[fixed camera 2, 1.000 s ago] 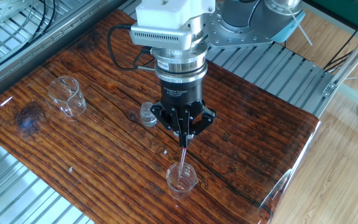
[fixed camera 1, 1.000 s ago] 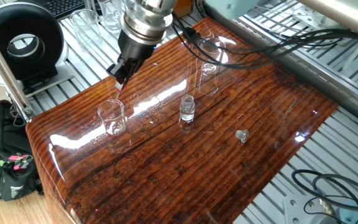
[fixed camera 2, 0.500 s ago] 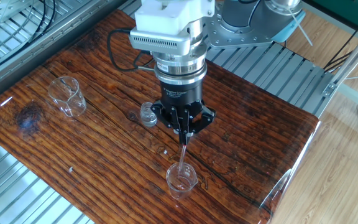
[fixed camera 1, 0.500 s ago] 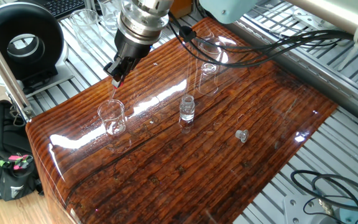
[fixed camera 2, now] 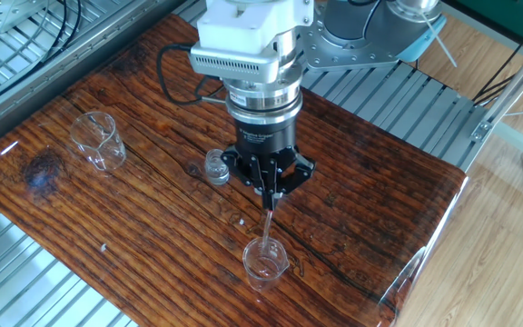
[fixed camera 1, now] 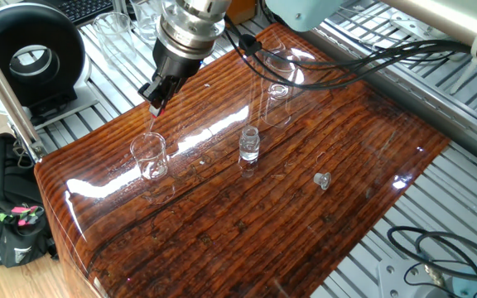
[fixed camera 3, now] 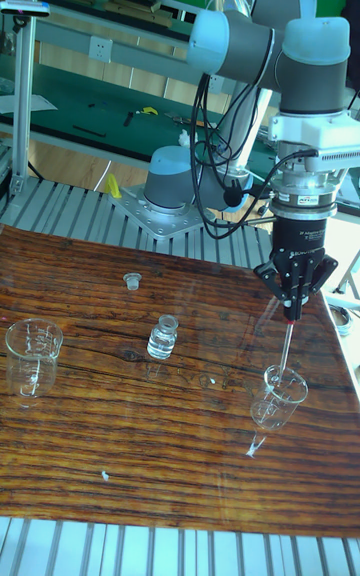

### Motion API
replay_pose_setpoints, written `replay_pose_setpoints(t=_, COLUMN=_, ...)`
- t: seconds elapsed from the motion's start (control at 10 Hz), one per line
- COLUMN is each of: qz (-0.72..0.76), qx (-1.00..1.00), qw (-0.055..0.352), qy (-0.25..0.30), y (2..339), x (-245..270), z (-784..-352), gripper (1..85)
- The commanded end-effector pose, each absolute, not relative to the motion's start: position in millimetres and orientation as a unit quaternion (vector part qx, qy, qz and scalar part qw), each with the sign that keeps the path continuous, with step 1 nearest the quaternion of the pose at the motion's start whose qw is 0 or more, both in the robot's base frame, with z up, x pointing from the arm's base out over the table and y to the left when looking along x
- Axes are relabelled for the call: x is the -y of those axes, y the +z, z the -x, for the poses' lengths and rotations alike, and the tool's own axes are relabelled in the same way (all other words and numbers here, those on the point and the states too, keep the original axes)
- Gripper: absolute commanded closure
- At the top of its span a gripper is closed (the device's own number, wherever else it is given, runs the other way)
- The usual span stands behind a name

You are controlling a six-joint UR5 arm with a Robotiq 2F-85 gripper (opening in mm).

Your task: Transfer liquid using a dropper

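Note:
My gripper (fixed camera 2: 269,193) points down at a slight tilt, shut on the red bulb end of the dropper (fixed camera 2: 266,225). The thin clear tube hangs below the fingers, and its tip reaches into the mouth of a small clear beaker (fixed camera 2: 265,263) standing upright on the wooden table. The tall fixed view shows the same: gripper (fixed camera 3: 292,312), dropper (fixed camera 3: 286,348), beaker (fixed camera 3: 276,396). From the opposite side, the gripper (fixed camera 1: 156,103) hangs above the beaker (fixed camera 1: 149,156). The liquid is too clear to make out in the beaker or the tube.
A small uncapped glass vial (fixed camera 2: 215,167) stands just left of the gripper, with its cap (fixed camera 3: 129,281) lying apart on the table. A second, larger beaker (fixed camera 2: 96,140) stands at the far left. A black fan (fixed camera 1: 30,58) sits off the table's edge.
Over the last second the gripper moved down slightly with the dropper. It has held still for the last half second.

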State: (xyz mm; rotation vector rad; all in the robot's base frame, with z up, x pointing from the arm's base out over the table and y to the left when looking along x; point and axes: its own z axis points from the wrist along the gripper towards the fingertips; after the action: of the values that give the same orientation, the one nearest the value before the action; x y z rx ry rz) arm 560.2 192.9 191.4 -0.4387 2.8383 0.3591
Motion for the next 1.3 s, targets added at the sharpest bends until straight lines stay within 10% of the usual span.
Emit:
replay_pose_setpoints(t=0.0, qz=0.145, qx=-0.974, qw=0.11, qy=0.132, y=192, x=-195, z=-554, gripper=84.0)
replay_pose_setpoints(t=1.2, qz=0.118, qx=-0.982, qw=0.087, qy=0.122, y=189, x=-188, z=-544, gripper=84.0)
